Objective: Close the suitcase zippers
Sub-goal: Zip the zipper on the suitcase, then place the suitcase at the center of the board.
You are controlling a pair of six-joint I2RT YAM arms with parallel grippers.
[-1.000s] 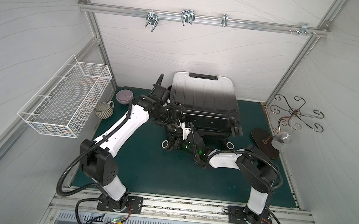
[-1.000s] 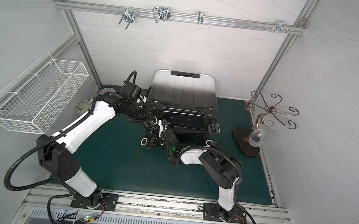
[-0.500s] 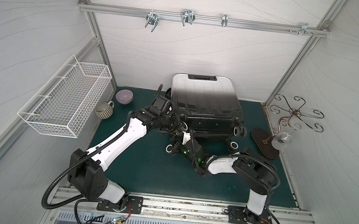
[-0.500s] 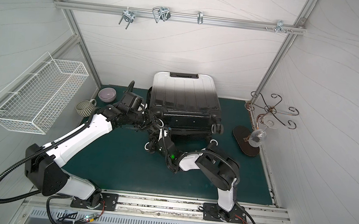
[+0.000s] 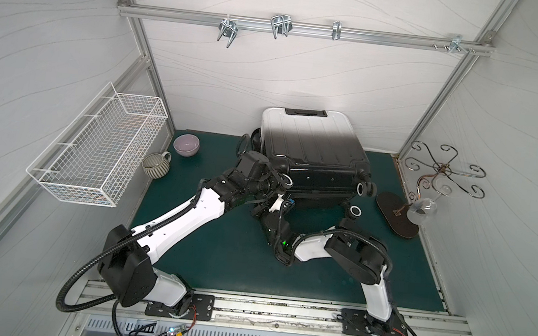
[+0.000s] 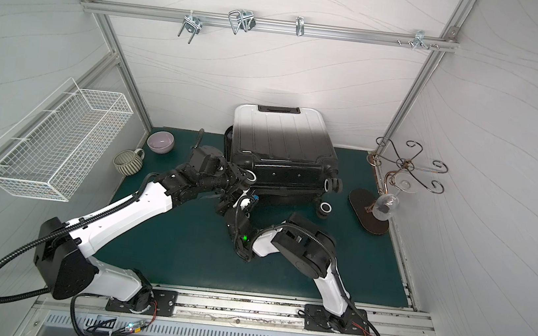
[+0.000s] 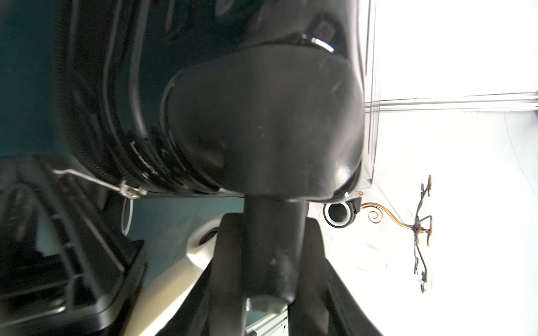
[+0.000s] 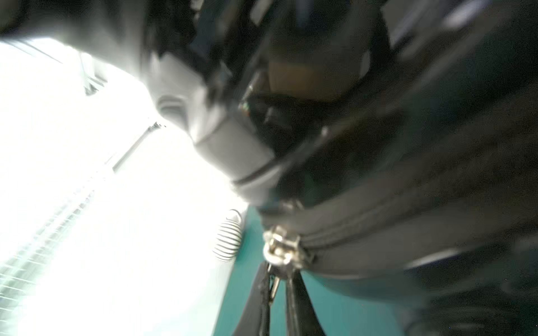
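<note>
One suitcase (image 5: 310,153) lies at the middle of the green mat's (image 5: 222,260) far edge, white end by the back wall, black wheeled end toward the two arms. Three white-rimmed wheels (image 5: 355,211) show in both top views.

The left gripper (image 7: 272,221) has its jaws partway apart, one on either side of a black wheel part at the suitcase's near left corner. The right gripper (image 8: 276,276) is pinched tight on one silvery pull (image 8: 275,286), just below its slider (image 8: 281,247). From there the zippers (image 8: 349,235) run along the seam as a closed black band. This view is blurred. The left wrist view shows the same single pull drawn taut from the corner.

At the mat's far left corner stand one lilac bowl (image 5: 187,144) and one ribbed mug (image 5: 156,167), close together. At the right edge is one scrolled metal stand (image 5: 443,171) with one glass (image 5: 423,210). One wire basket (image 5: 100,153) hangs on the left wall, and four metal hooks (image 5: 280,27) sit on the rail.
</note>
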